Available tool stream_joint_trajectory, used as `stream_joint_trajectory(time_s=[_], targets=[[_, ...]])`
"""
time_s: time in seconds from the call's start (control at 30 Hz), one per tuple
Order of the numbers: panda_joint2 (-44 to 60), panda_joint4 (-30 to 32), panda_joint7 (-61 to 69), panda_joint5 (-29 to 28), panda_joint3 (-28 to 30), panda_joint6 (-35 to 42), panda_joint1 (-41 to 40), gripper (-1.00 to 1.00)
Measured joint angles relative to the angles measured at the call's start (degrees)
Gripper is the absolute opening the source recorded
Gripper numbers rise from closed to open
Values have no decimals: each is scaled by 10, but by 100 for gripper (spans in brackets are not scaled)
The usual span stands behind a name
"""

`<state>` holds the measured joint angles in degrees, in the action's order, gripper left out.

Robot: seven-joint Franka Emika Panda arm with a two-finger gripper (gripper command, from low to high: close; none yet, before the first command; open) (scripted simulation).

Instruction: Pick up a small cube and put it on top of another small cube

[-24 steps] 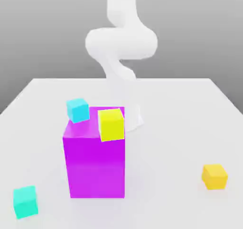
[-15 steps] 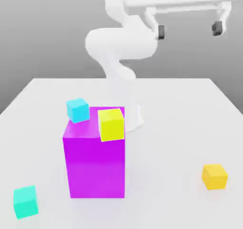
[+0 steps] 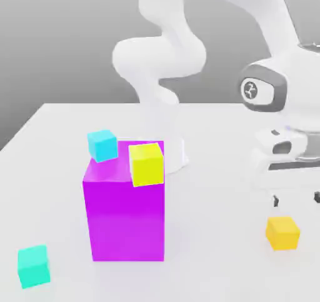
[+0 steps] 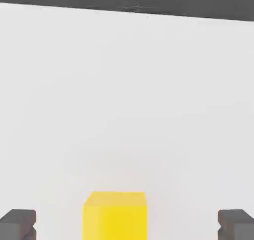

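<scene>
Amber cube (image 4: 115, 219) seemingly between open jaws (image 4: 127, 225)

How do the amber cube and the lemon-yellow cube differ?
The amber cube sits on the table; the lemon-yellow cube rests atop the magenta block. The amber cube is a deeper orange-yellow, the lemon-yellow cube brighter. The amber cube looks slightly smaller than the lemon-yellow cube. Both are plain.

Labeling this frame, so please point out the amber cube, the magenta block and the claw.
Amber cube (image 3: 282, 234): exterior view, front face.
Magenta block (image 3: 128, 222): exterior view, front face.
Claw (image 3: 297, 199): exterior view, midway between fingertips.
</scene>
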<state>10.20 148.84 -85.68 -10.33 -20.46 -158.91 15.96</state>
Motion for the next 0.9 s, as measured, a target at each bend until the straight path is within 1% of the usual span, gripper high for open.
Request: stream_joint_trajectory(time_s=[0.17, 0.2, 0.4, 0.47, 0.57, 0.63, 0.77, 0.9], targets=[[104, -19, -68, -83, 81, -76, 68, 0], [114, -21, -74, -90, 90, -84, 76, -100], [120, -22, -77, -94, 94, -89, 80, -100], [98, -17, -67, -80, 75, -72, 64, -100], [42, -4, -28, -29, 35, -30, 35, -100], [-1, 3, 6, 11, 20, 3, 21, -100], [-88, -4, 87, 66, 46, 92, -33, -100], [-172, -15, 153, 94, 89, 186, -75, -100]])
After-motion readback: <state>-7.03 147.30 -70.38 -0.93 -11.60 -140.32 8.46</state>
